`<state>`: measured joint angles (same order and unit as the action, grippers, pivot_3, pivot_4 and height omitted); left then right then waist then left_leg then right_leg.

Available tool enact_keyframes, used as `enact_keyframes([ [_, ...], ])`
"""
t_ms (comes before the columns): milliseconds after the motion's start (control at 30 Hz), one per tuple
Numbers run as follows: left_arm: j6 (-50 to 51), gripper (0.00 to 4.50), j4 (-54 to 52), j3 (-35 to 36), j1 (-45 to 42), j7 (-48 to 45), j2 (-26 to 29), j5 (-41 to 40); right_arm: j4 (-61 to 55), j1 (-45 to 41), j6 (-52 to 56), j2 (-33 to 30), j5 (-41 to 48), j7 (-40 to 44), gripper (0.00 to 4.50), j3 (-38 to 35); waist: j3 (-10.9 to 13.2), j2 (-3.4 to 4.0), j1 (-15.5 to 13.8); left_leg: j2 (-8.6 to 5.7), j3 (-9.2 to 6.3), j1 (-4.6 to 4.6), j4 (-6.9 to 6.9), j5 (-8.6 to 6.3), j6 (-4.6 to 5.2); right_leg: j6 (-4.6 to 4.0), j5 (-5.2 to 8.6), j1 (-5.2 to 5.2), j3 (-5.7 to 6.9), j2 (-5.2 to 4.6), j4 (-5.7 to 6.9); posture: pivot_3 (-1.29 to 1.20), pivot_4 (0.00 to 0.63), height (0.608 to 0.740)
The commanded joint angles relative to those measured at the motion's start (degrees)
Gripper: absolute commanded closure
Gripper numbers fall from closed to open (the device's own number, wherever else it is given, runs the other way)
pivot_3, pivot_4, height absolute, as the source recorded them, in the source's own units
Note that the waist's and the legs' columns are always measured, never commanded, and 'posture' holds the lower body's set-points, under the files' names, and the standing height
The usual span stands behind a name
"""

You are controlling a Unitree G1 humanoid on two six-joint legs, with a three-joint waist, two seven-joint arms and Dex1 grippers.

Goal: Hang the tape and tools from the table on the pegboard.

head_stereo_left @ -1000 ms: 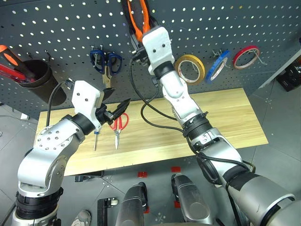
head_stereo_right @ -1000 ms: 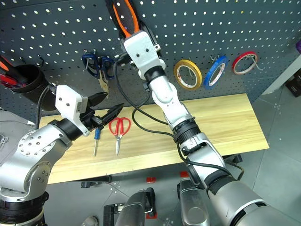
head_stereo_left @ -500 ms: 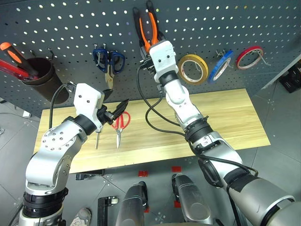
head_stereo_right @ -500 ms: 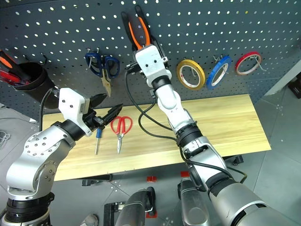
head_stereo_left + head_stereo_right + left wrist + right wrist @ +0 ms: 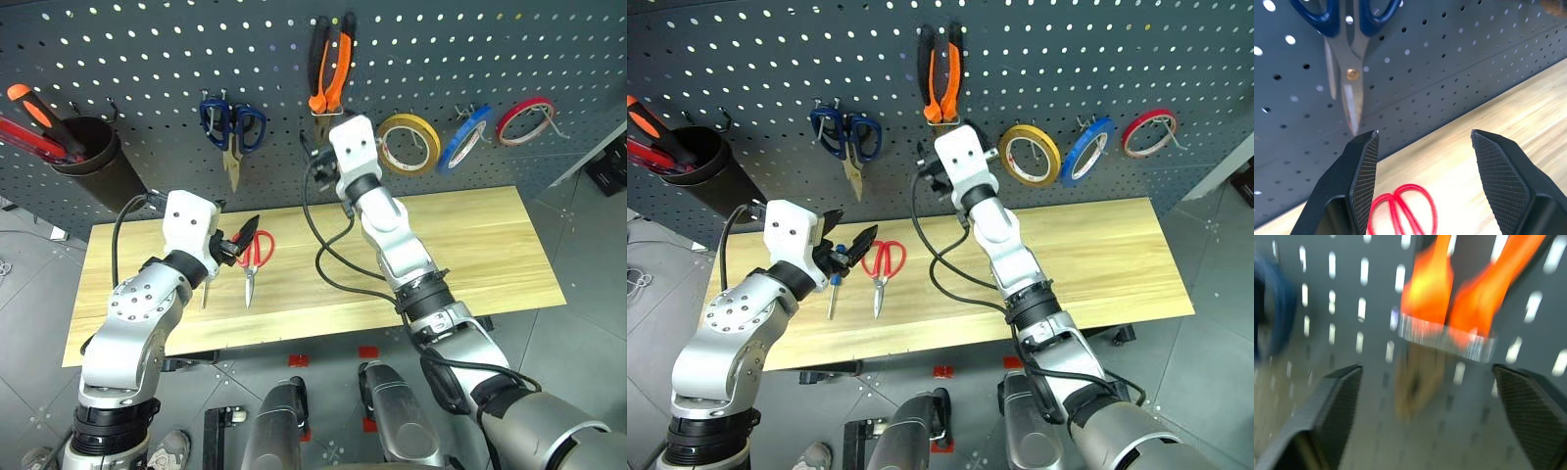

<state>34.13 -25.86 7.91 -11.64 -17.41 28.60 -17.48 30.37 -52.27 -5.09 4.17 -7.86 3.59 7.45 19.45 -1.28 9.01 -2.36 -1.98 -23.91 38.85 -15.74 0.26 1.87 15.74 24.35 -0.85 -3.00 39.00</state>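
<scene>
Your left gripper (image 5: 848, 251) is hovering over the back-left part of the table (image 5: 470, 257), jaws standing apart with nothing between them; its wrist view is looking past both fingertips (image 5: 1367, 147) at bare wood and the red loops just beyond.

The red-handled scissors (image 5: 252, 259) are lying flat on the table right beside that gripper, blades pointing toward the near edge. The blue-handled screwdriver (image 5: 832, 296) is lying on the wood just to their left, partly tucked under the gripper.

Farther back, your right gripper (image 5: 1425, 382) is sitting up against the pegboard (image 5: 147, 59), directly below the pliers (image 5: 329, 65), jaws spread wide and gripping nothing. The pliers are hanging on the board by their orange-and-black handles, nose down, clear of both fingers in the right wrist view.

You're also seeing on the board: the tape (image 5: 409, 143), tan-yellow, hanging just to the right of the right gripper, then a blue tape ring (image 5: 462, 135) and a red tape ring (image 5: 524, 117) further right. The blue-handled scissors (image 5: 232, 131) are hanging left of the pliers, above the left gripper. A black cup (image 5: 98, 168) at far left is holding red and orange handles.
</scene>
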Motion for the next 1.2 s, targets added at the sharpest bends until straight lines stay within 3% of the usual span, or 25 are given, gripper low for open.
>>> enact_keyframes([
  [33,1.1,1.33,-0.7,1.4,0.6,1.2,-1.5,-0.5,-6.7,-0.6,1.4,-0.2,0.3,2.0,0.01,0.9,0.0,0.0,0.1,0.01,0.0,0.01,0.0,0.0,0.0,0.0,0.0,0.0,0.01,0.01,0.01,-0.23,0.353,0.74],
  [133,2.4,0.81,-0.8,1.6,1.3,1.5,-3.0,-1.5,-9.7,0.7,5.4,-1.0,0.6,4.4,0.0,1.6,0.0,0.0,0.3,0.04,-0.01,0.03,0.0,0.0,0.0,0.0,0.0,0.0,0.02,0.04,0.04,-0.24,0.351,0.74],
  [233,5.4,0.02,-0.9,2.5,3.0,3.5,-5.4,-1.9,-16.4,4.5,13.7,-2.2,3.1,12.1,0.0,4.1,0.0,-0.01,0.3,0.04,-0.01,0.03,0.01,0.0,0.0,0.0,0.0,-0.03,0.02,0.03,0.05,-0.24,0.354,0.74],
  [400,12.8,0.02,0.7,1.0,5.9,10.0,-7.7,2.1,-35.4,12.6,32.5,-8.4,10.1,27.1,0.0,9.8,0.0,0.0,0.2,0.02,-0.03,-0.01,-0.01,-0.04,0.06,0.0,0.0,-0.02,-0.01,0.02,0.01,-0.24,0.363,0.74],
  [633,20.5,0.02,8.1,-1.1,2.2,15.7,-12.2,5.2,-53.5,18.4,50.3,-15.8,19.3,35.3,0.0,12.6,0.0,-0.05,-0.5,0.02,-0.18,0.03,0.03,-0.15,0.25,0.01,0.0,-0.06,0.12,0.03,0.07,-0.26,0.378,0.74],
  [867,21.0,0.02,19.7,-3.2,-5.3,16.9,-13.1,8.2,-59.2,20.0,57.6,-19.3,25.3,37.5,0.0,13.6,0.0,-0.06,-0.7,0.01,-0.26,0.03,0.1,-0.13,0.22,0.0,-0.08,-0.11,0.21,0.04,0.03,-0.28,0.376,0.74],
  [1200,16.2,0.02,37.5,-7.8,-11.1,12.7,-12.3,11.6,-58.8,18.5,61.2,-18.6,29.0,34.9,0.0,11.8,0.0,-0.07,-0.9,0.0,-0.27,0.05,0.08,-0.12,0.22,0.0,-0.08,-0.14,0.24,0.0,0.01,-0.29,0.377,0.74],
])
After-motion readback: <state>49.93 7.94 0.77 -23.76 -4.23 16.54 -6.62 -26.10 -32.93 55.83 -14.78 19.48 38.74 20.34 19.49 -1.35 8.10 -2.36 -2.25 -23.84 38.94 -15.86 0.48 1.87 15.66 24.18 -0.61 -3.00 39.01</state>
